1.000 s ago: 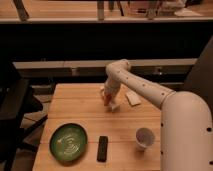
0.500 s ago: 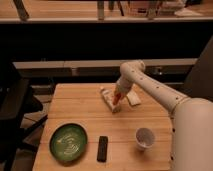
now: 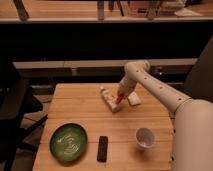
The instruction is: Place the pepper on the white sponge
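On wooden table [image 3: 80, 107], pincer [image 3: 120, 96] clenched on pepper [image 3: 118, 100] beside white sponge [image 3: 134, 99], dark wall [image 3: 75, 45] behind

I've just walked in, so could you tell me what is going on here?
The robot's gripper, shut on the small orange-red pepper, hangs over the far side of the table, between a long white bar and the white sponge. The pepper is not yet on the sponge. A green plate and white cup sit nearer the camera.

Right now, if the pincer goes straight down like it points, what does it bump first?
Probably the long white bar under the pincer and its pepper, though maybe the table beside it.
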Motion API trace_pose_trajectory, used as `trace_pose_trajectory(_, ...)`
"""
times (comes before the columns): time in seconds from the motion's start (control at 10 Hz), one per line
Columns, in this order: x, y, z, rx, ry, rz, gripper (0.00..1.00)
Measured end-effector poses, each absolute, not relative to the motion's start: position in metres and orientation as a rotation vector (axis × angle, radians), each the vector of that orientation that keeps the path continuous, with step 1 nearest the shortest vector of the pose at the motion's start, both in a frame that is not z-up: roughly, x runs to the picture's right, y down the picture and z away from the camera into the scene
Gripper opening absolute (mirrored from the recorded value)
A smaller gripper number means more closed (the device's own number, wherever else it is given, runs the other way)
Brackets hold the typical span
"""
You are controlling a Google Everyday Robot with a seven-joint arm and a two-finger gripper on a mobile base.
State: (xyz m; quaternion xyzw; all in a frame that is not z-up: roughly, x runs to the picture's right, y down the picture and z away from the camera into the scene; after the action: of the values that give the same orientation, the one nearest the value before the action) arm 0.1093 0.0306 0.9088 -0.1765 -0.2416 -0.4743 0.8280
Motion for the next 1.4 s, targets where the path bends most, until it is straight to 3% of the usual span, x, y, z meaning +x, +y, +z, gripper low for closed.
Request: trace_pose_trajectory(1.4, 0.137, 0.027, 0.919, -0.378, -0.507, -0.975, 0.00)
